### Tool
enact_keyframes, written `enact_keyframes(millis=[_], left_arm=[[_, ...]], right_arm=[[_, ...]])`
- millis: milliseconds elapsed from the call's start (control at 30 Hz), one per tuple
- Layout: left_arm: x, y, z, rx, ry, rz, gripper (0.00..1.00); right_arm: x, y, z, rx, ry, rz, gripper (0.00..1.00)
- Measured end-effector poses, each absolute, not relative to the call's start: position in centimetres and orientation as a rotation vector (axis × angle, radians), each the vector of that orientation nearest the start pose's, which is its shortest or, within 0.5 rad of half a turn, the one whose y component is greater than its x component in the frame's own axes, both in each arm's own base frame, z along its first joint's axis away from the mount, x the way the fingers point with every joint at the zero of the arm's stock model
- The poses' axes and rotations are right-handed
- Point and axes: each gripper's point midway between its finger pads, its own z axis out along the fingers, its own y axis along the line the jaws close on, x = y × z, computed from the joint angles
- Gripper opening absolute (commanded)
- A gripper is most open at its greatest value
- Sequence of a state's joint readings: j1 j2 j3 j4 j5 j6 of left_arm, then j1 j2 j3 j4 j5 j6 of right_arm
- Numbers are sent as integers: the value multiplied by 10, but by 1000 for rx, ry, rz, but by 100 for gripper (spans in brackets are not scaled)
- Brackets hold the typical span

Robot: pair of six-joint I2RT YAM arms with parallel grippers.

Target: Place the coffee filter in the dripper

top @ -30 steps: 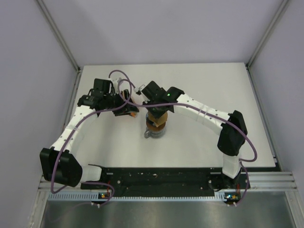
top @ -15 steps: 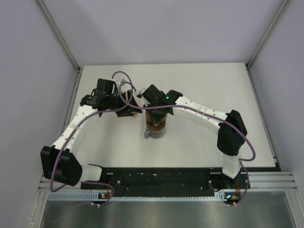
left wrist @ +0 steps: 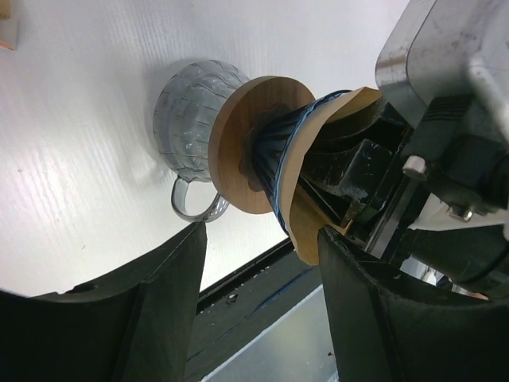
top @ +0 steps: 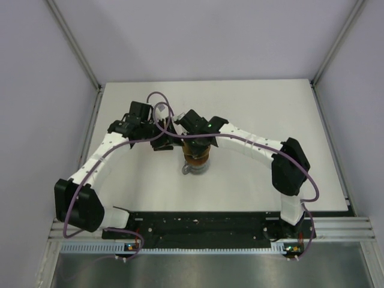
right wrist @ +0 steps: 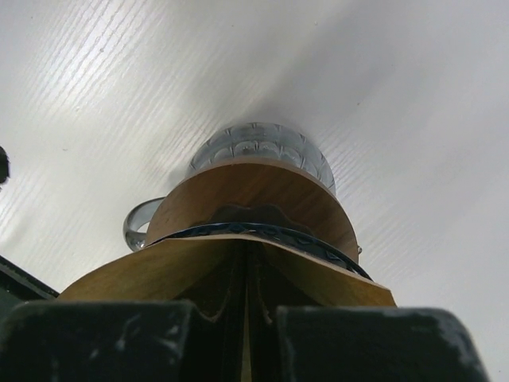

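The right tool [right wrist: 242, 318] pinches the coffee filter [right wrist: 318, 278] by its fold, so the cone stays open inside the dripper [left wrist: 269, 147]. The dripper sits on a wooden ring [left wrist: 238, 135] over the jug [left wrist: 187, 119]. The left tool [top: 163, 141], spread and empty, hovers at the jug's 10 o'clock, probably to grip the filter's rim.

The coffee filter [left wrist: 305, 227] is plain tan-brown, the ribbed dripper [left wrist: 273, 163] dark blue, and the ring [left wrist: 235, 147] at its 9 o'clock in the left wrist view a flat mid-brown. The jug [left wrist: 187, 111] is grey see-through glass with a grid of ridges. The table [left wrist: 79, 143] is white and finely streaked, and the arms [top: 99, 153] are white with black joints and purple cables [top: 157, 95].
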State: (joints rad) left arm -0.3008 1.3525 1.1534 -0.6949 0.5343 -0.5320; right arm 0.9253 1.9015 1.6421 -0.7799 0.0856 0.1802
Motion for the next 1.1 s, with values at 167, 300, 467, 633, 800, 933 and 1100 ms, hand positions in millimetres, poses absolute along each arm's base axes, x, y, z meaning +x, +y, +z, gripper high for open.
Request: enact_keyframes(millis=[167,300,467,633,800,933,1100], left_arm=[[275,-207,185,-17,2579,-1002,54],[276,-212,179,3,2591,-993,42],[278,-214,175,7,2599,-975,33],[277,-217,176,34,2593,-978,32],[275,-222,178,82,2582,-980,30],[274,-224,179,113,2574,-977,30],[276,-225,183,149,2554,-975,30]], right_arm=[[277,351,120,-913,2477,272,0],[278,349,119,-894,2485,261,0],[280,348,122,-888,2481,261,0],[279,347,137,-900,2443,285,0],[274,350,159,-933,2388,348,2],[270,352,178,-953,2337,409,4],[264,355,195,-995,2280,471,9]])
